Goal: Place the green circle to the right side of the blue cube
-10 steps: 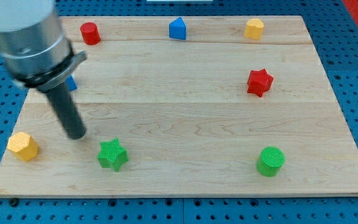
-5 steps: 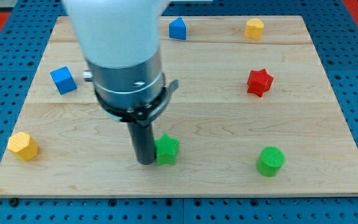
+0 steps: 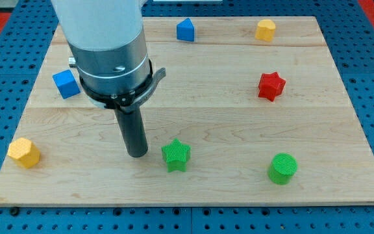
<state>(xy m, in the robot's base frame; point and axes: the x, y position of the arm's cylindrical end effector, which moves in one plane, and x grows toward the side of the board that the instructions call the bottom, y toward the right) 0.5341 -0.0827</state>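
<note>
Risk: green star point(image 3: 175, 155) blocks my route to green circle point(image 3: 282, 168).
My tip point(image 3: 137, 155), no gripper fitted so no grip state, could shove the star.

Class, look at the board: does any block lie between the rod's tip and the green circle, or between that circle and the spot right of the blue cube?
Yes. The green star lies between my tip and the green circle, and close to the circle's straight path toward the blue cube.

My tip point(image 3: 137, 153) rests on the board point(image 3: 206, 78), just at 9 o'clock of the green star point(image 3: 175, 155), apart from it. The green circle point(image 3: 282, 168) lies well off at 3 o'clock; the blue cube point(image 3: 65, 84) at 10 o'clock.
</note>
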